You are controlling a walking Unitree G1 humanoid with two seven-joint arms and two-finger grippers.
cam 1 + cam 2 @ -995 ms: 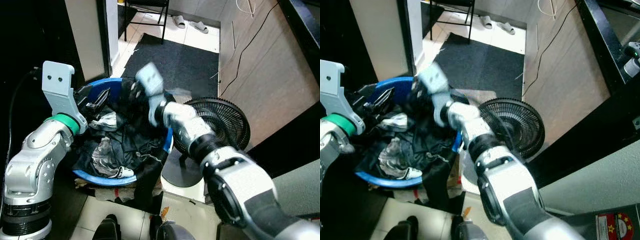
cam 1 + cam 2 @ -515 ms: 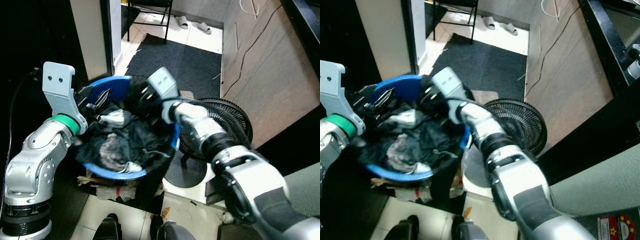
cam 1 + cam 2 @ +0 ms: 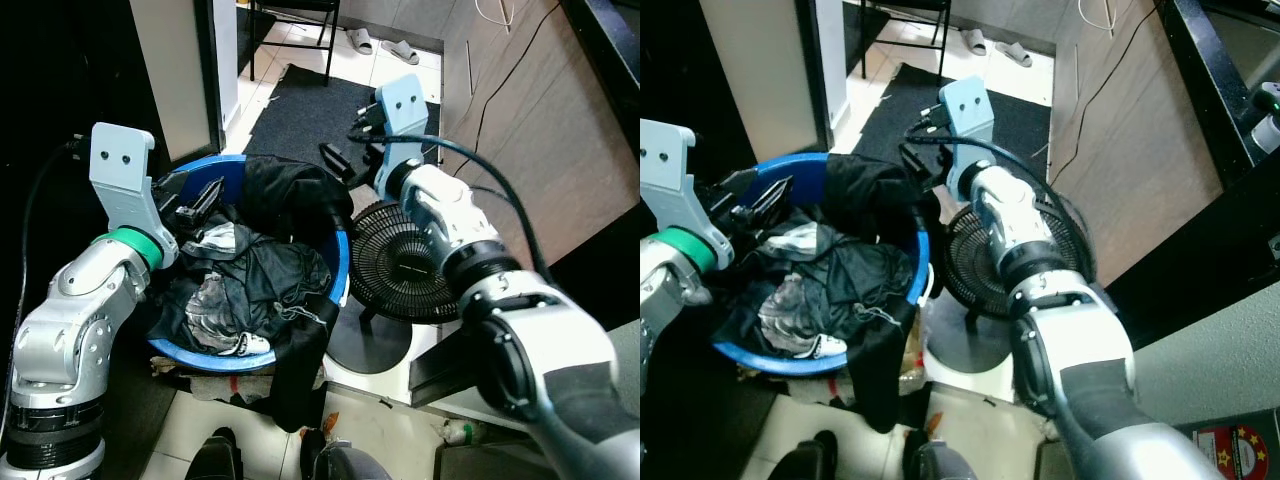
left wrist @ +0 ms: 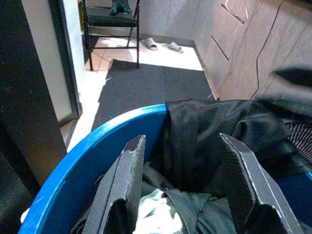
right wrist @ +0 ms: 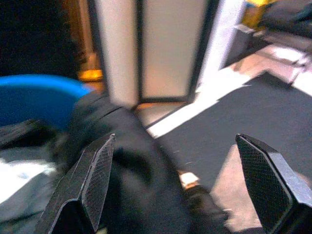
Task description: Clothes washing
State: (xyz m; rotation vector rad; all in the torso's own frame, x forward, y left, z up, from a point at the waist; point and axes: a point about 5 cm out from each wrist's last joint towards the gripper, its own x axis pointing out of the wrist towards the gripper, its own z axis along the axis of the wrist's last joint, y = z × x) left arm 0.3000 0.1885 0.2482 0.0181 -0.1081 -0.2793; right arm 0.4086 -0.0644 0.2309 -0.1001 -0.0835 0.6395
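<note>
A blue basin (image 3: pixel 341 268) on the floor holds a heap of dark clothes (image 3: pixel 265 270) with a grey-white patterned piece (image 3: pixel 210 305) among them. A black garment (image 3: pixel 290 195) is draped over the basin's far rim. One dark piece hangs over the near rim toward the floor. My left gripper (image 3: pixel 190 196) is open at the basin's left rim, its fingers (image 4: pixel 129 165) just above the clothes. My right gripper (image 3: pixel 345 150) is open and empty in the air beyond the far rim, above the fan, with the black garment (image 5: pixel 122 161) below it.
A black floor fan (image 3: pixel 405 265) lies tilted right beside the basin. A dark mat (image 3: pixel 320 110) covers the floor beyond, with chair legs (image 3: pixel 290 30) and slippers (image 3: pixel 385 45) at the back. A wooden panel wall (image 3: pixel 530 150) runs along the right, a door frame (image 3: pixel 180 70) on the left.
My right gripper has come up out of the basin and swung far and right, above the fan. The black garment now lies heaped on the far rim. The left arm has stayed put.
</note>
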